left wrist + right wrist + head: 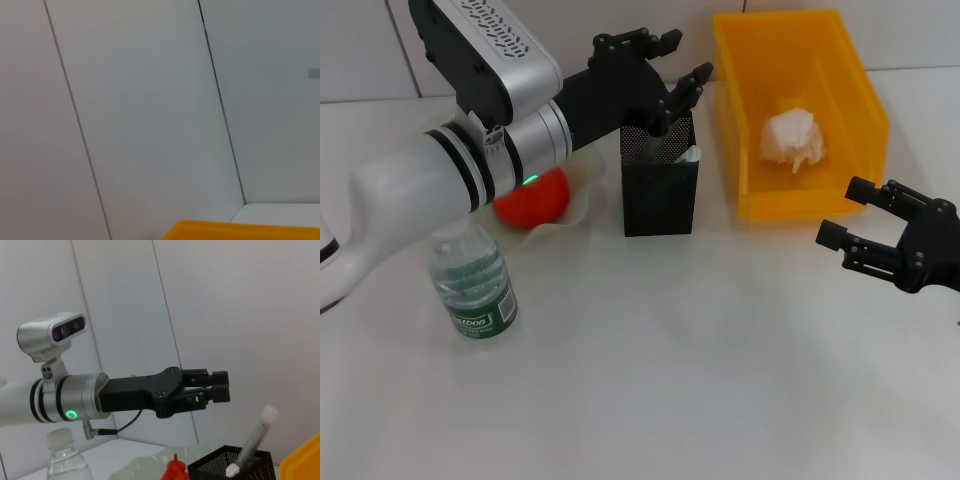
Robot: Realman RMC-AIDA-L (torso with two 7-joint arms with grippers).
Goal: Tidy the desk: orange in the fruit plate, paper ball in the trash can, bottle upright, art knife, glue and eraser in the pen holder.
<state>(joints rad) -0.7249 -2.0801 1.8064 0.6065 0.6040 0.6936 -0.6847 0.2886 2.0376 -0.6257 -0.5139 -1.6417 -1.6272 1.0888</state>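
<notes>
My left gripper (682, 62) hangs nearly closed and holds nothing, just above the black mesh pen holder (660, 190). From the side, the left gripper (220, 387) is above the pen holder (235, 467). A slim grey stick with white ends (257, 435) leans inside the holder; I cannot tell whether it is the glue or the art knife. The eraser is hidden. The red pomegranate lies in the fruit plate (582, 200). The bottle (473, 280) stands upright. The paper ball (792, 138) sits in the yellow trash can (760, 205). My right gripper (848, 212) waits open at the right.
The left arm's forearm crosses over the plate and the bottle's top. The trash can stands right beside the pen holder, and the left wrist view shows only its rim (240, 231) and the wall. White tabletop spreads in front of the objects.
</notes>
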